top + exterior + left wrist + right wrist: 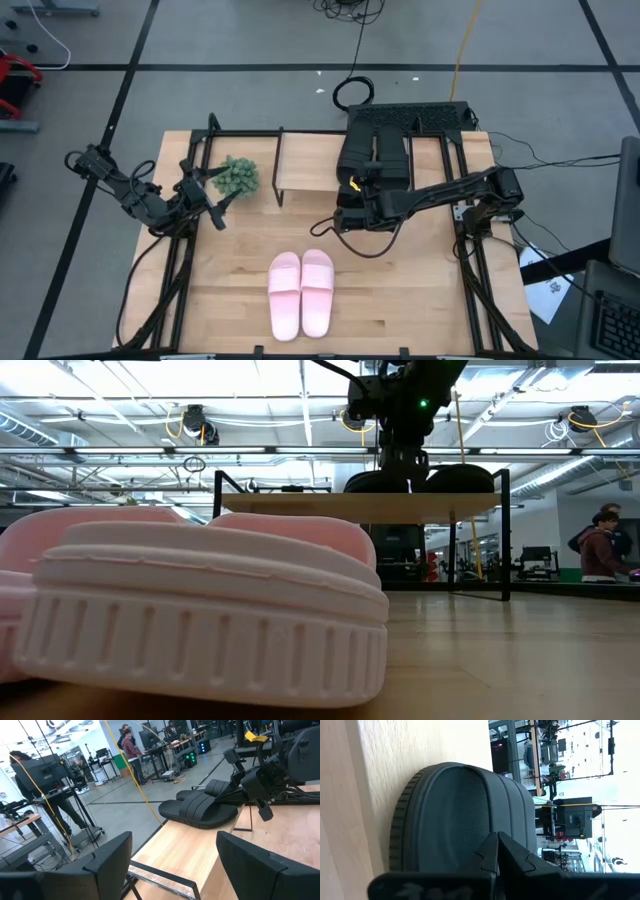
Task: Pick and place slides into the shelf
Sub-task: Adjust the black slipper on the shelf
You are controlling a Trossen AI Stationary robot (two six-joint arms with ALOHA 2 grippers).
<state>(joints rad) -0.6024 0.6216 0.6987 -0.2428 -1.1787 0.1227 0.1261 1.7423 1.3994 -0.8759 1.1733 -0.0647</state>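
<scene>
Pink slides [200,615] paired near desk [400,290] front, black pair [375,160] already on shelf [310,165], right pincer [358,179] pressed together, left pincer [215,195] spread by plant [237,177]: risk of snagging plant when reaching.

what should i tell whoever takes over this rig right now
Left claw: open, empty, waiting at the table's left beside the small green plant.
Right claw: shut, holding nothing, just in front of the shelf.
Done: black slides are on the shelf top.
Left: pink slides sit side by side on the table's front; both need shelving.
</scene>
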